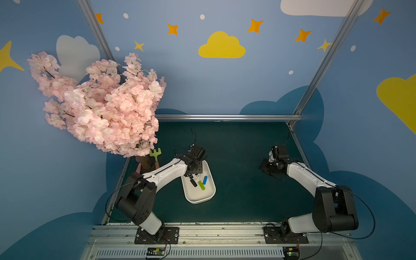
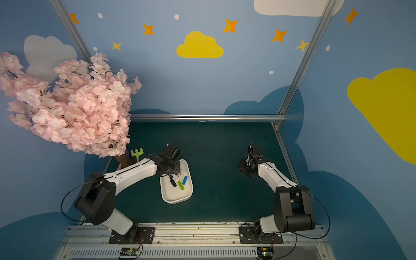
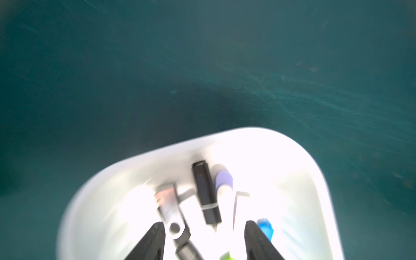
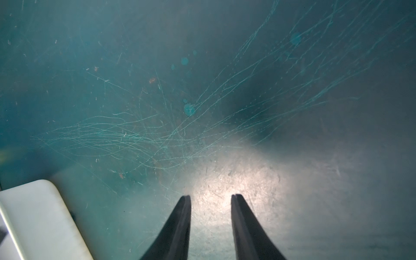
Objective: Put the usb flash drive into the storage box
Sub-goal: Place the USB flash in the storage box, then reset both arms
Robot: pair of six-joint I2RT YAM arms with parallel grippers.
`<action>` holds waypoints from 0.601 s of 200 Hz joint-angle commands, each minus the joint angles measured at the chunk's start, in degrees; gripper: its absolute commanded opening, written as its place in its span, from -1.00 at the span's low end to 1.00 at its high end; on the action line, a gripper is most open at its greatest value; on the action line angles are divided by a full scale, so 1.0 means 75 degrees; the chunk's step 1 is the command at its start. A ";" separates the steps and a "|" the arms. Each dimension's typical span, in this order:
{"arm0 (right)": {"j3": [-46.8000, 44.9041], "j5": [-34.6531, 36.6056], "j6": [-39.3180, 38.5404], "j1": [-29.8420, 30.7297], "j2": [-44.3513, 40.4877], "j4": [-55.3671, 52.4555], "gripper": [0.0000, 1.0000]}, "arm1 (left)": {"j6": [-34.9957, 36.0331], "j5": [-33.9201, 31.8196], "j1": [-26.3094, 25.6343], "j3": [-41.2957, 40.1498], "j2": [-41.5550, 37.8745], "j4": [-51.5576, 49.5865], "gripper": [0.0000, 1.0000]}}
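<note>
USB flash drive (image 3: 168,207) lies in the white storage box (image 3: 247,132), with the left claw (image 3: 203,222) parted over it.

In your left wrist view the drive is a blurred swivel type with a dull silver metal cover, on the box floor just beside one claw finger; you cannot tell whether they touch. Next to it lie a slim black stick (image 3: 206,191) and a purple-capped stick (image 3: 224,182), and any lettering is too smeared to read. A top view shows whole the green stick (image 1: 201,185) and blue stick (image 1: 205,179), which the wrist view crops, inside the smooth, round-cornered plastic tub. Your right claw (image 4: 211,197) stands apart, clamping nothing, over the scratched dark-green tabletop (image 4: 135,101); its wrist view catches one box corner.
</note>
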 commanded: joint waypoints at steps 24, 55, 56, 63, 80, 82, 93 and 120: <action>-0.0211 0.1034 -0.0306 0.0089 -0.1329 0.0099 -0.25 | 0.0537 -0.1971 0.0031 -0.2047 -0.3478 0.1117 0.41; -0.0348 0.1944 -0.0481 0.0134 -0.1826 0.0136 -0.22 | 0.1608 -0.2567 0.0140 -0.3830 -0.5622 0.2836 0.61; -0.0348 0.1969 -0.0485 0.0129 -0.1833 0.0139 -0.22 | 0.1658 -0.2574 0.0145 -0.3888 -0.5650 0.2905 0.61; -0.0360 0.2118 -0.0522 0.0125 -0.1866 0.0089 -0.22 | 0.1972 -0.2523 0.0177 -0.4250 -0.5998 0.3300 0.64; -0.0460 0.2252 -0.0627 0.0131 -0.1945 0.0248 -0.20 | 0.2537 -0.2349 0.0340 -0.4853 -0.6623 0.3865 0.71; -0.0488 0.2243 -0.0664 0.0132 -0.1954 0.0304 -0.19 | 0.2629 -0.2317 0.0364 -0.4920 -0.6687 0.3925 0.71; -0.0654 0.2247 -0.0867 0.0137 -0.2030 0.0627 -0.19 | 0.2972 -0.2189 0.0560 -0.5173 -0.6898 0.4191 0.72; -0.1202 0.2833 -0.1605 0.0248 -0.2417 0.1640 -0.17 | 0.3229 -0.2296 0.1033 -0.5488 -0.6868 0.4687 0.72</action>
